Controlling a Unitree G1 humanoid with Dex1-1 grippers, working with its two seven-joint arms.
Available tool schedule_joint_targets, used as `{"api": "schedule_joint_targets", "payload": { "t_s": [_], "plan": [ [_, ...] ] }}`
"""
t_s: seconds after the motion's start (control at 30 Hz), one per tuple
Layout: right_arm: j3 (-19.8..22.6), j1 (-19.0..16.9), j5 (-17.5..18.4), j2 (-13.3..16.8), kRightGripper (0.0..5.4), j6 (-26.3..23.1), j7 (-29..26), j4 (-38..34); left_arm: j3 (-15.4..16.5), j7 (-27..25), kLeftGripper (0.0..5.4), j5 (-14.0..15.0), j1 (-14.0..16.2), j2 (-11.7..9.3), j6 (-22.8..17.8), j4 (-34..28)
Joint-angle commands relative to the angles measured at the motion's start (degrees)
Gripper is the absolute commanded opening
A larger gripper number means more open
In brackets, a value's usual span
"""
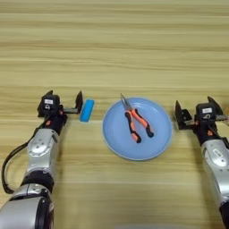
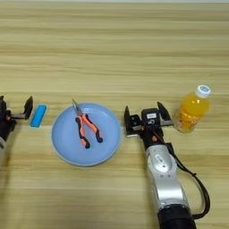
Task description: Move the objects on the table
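The needle-nose pliers with orange-and-black handles lie in the round blue plate at the middle of the wooden table, tips pointing to the far left. My left gripper stands open and empty left of the plate. My right gripper stands open and empty just right of the plate, between it and a bottle. No grey-silver block is in view.
A small blue rectangular block lies between my left gripper's inner finger and the plate. A bottle of orange drink with a white cap stands upright just right of my right gripper. The far half of the table is bare wood.
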State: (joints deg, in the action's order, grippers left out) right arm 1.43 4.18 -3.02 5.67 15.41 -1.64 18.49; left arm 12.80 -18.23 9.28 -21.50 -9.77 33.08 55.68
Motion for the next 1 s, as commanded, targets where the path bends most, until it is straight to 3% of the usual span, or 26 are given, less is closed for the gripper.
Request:
{"api": "schedule_joint_targets", "payload": {
  "t_s": [0.03, 0.5, 0.87, 1.0],
  "plan": [
    [-0.17, 1.13, -0.02, -0.01, 5.35, 0.33, -0.21, 2.09, -0.02, -0.12, 5.40, -0.08, 0.10, -0.46, 0.62, -0.33],
    [0.04, 2.85, 0.44, 0.01, 5.35, 0.61, -0.27, 8.07, 0.00, -0.14, 5.40, -0.08, 0.18, -0.50, 0.44, -0.54],
    [0.48, 3.79, 2.77, -0.75, 5.35, 1.53, -2.39, 11.61, -0.12, -0.13, 5.40, -0.17, -0.04, -0.39, 0.30, -0.50],
    [0.58, 4.16, 3.14, -0.85, 4.95, 1.60, -2.81, 12.80, -0.16, 0.02, 5.40, -0.22, -0.15, -0.28, 0.33, -0.46]
  ]
}}
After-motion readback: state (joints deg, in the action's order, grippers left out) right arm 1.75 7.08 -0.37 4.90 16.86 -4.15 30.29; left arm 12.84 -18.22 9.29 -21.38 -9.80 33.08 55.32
